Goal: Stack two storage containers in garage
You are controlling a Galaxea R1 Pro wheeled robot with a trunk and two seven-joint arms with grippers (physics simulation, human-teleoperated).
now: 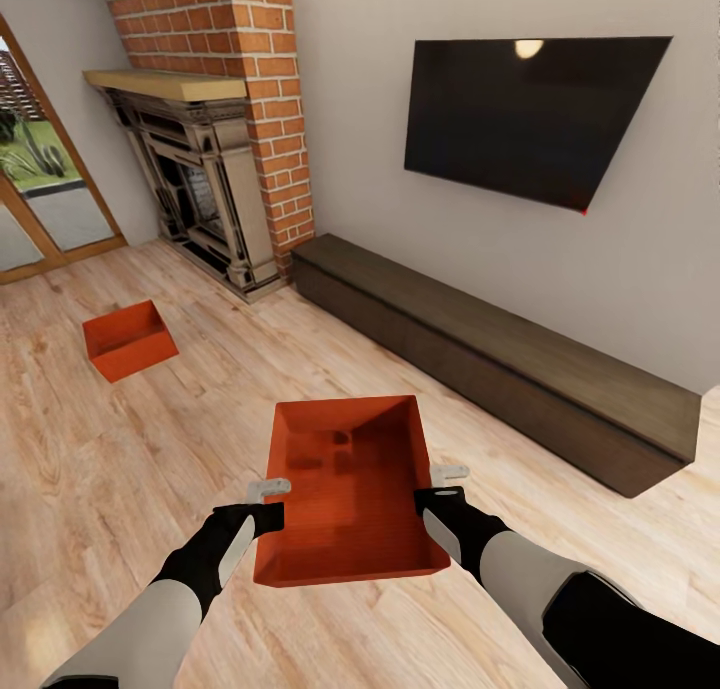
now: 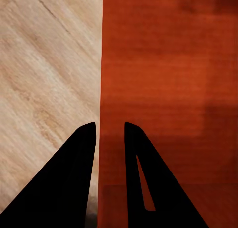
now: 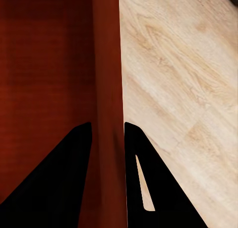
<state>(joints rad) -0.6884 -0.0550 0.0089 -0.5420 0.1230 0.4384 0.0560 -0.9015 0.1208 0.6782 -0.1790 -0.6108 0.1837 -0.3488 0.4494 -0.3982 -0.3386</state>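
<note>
Container one (image 1: 350, 489) hangs between my arms, long axis pointing toward the fireplace (image 1: 200, 184). Left fingers (image 2: 74, 178) and right fingers (image 3: 74, 173) each clamp a side wall. Second container (image 1: 128, 340) lies nearer the fireplace, leftward.

Matt orange-red containers (image 1: 350, 489) (plastic-looking), light wood-plank floor (image 1: 150, 439), rough brick fireplace (image 1: 250, 89), glossy TV (image 1: 530, 109)

Open light wood-plank floor (image 1: 130, 469) all around the near orange-red open-topped bin (image 1: 350, 489), held between both arms. Further off at the left, a second orange-red bin (image 1: 128, 340) alone on the planks. Blocked ahead by a brick fireplace (image 1: 215, 129) and, along the wall, a long dark low cabinet (image 1: 500, 354).
</note>
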